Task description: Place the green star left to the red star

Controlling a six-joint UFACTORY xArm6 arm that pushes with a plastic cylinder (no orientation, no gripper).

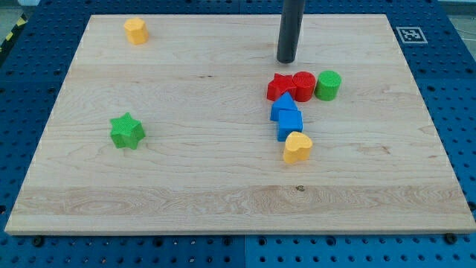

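Note:
The green star (127, 131) lies on the wooden board (186, 179) at the view's left, far from the other blocks. The red star (280, 87) lies right of centre, touching a red cylinder (303, 85) on its right. My tip (287, 60) stands just above the red star in the view, a short gap from it, and far to the right of the green star.
A green cylinder (328, 85) sits right of the red cylinder. Two blue blocks (284, 106) (290, 124) and a yellow heart (297, 147) trail below the red star. A yellow block (135, 30) sits at the top left. The board ends in a blue pegboard surround.

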